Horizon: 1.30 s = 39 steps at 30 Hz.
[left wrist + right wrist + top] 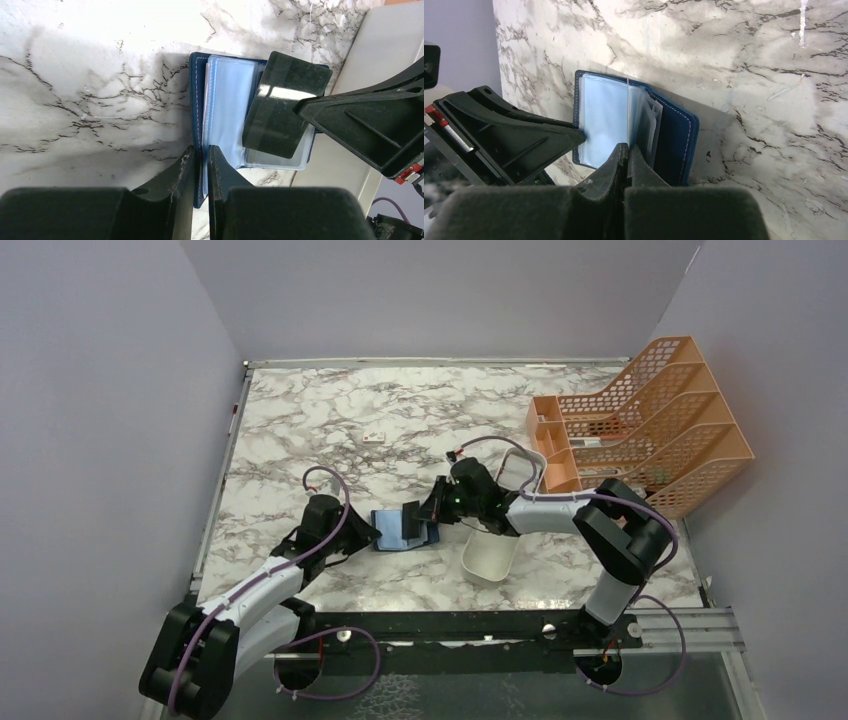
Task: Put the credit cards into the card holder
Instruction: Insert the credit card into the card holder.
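Observation:
The navy-blue card holder (388,533) lies open on the marble table in front of both arms, its light blue sleeves (225,100) facing up. My left gripper (201,149) is shut on the edge of its left cover (196,90), which fills the narrow gap between the fingers. My right gripper (628,146) is shut on a dark credit card (285,112). That card hangs tilted over the right-hand sleeves, and in the right wrist view it shows edge-on as a thin line (628,110) above the holder (674,140). I see no other credit cards.
A long white tray (490,560) lies just right of the holder, under the right arm. An orange mesh file rack (650,420) stands at the back right. A tiny white block (375,437) sits further back. Grey walls close in the table.

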Motion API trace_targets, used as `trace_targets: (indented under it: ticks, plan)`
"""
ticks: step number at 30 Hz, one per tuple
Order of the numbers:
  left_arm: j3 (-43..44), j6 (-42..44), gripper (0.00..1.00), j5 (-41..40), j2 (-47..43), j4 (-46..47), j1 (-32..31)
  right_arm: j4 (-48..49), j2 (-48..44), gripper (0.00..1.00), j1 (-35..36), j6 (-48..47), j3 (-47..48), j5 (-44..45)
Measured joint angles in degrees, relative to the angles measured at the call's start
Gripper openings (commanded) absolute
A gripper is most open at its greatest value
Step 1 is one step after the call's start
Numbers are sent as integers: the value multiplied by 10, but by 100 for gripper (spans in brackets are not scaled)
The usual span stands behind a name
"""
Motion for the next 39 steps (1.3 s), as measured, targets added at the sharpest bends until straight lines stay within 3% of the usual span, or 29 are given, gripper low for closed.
trace_targets:
  ticks: [30, 39]
  plan:
    - [-8, 12, 13, -14, -3, -7, 0, 149, 34, 1, -1, 91, -65, -30]
    - [-8, 13, 13, -14, -3, -7, 0, 115, 37, 1, -1, 81, -54, -39]
